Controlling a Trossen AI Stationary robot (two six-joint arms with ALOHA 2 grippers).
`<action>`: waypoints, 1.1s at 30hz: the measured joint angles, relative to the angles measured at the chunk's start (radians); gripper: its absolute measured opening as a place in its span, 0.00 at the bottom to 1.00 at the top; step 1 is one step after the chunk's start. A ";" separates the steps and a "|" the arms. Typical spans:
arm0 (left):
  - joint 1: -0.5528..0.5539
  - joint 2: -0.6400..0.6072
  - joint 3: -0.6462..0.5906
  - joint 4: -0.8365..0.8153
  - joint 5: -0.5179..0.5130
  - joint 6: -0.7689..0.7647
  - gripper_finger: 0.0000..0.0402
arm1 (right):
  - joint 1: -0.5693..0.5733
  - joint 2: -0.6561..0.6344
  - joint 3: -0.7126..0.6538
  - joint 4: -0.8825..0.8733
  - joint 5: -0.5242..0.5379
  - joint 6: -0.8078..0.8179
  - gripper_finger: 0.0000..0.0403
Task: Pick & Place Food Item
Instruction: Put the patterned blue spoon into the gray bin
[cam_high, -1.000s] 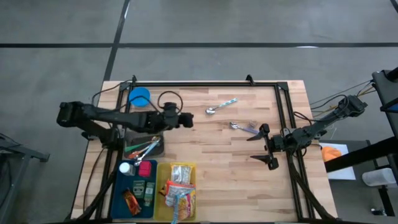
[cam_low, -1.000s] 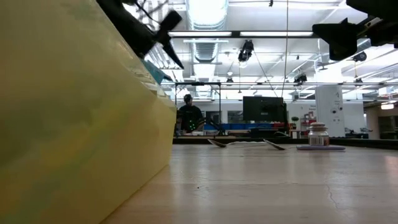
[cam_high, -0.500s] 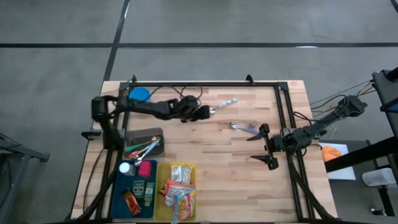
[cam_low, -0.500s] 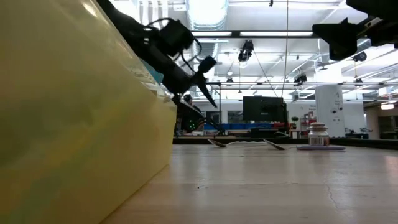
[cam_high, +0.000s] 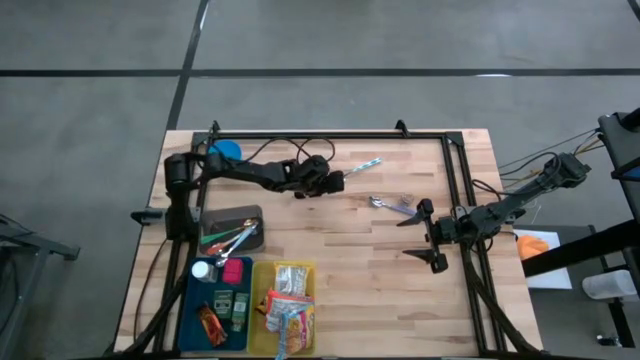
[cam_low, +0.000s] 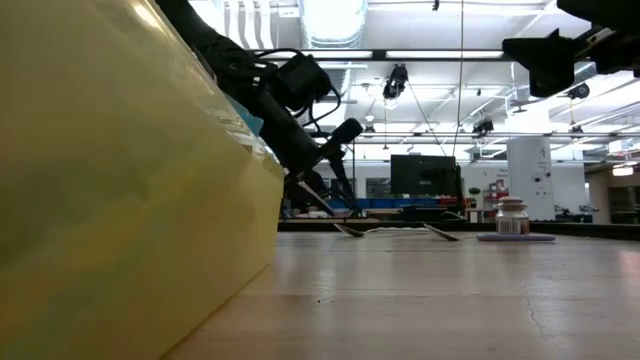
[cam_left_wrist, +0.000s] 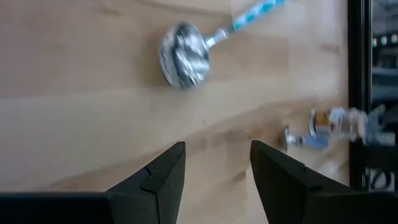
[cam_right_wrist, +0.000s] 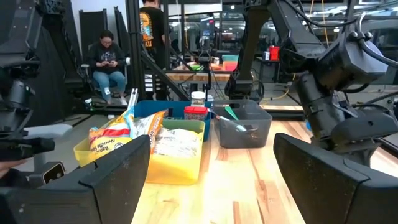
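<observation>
Food packets (cam_high: 287, 300), crinkly bags printed in orange, white and red, sit heaped in the yellow bin (cam_high: 257, 305) at my table's near-left edge. From above I see the left gripper (cam_high: 333, 184) stretched low toward a spoon (cam_high: 356, 171) with a blue-patterned handle; its wrist camera shows 2 fingers (cam_left_wrist: 163, 175) apart, nothing between them, the spoon's bowl just ahead. My right gripper (cam_high: 425, 235) waits near the right rail, jaws spread wide. Only the right wrist view shows the noodle lettering on a packet and 2 people beyond.
</observation>
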 joint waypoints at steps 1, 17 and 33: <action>0.000 0.000 0.000 0.000 -0.021 -0.010 0.45 | 0.000 0.000 0.000 0.000 0.000 0.000 0.84; 0.038 0.068 0.001 0.054 -0.040 -0.052 0.45 | 0.000 0.000 0.000 0.000 0.000 0.000 0.84; 0.078 0.142 0.020 0.162 -0.021 -0.045 0.45 | 0.000 0.000 0.000 -0.001 0.000 0.000 0.84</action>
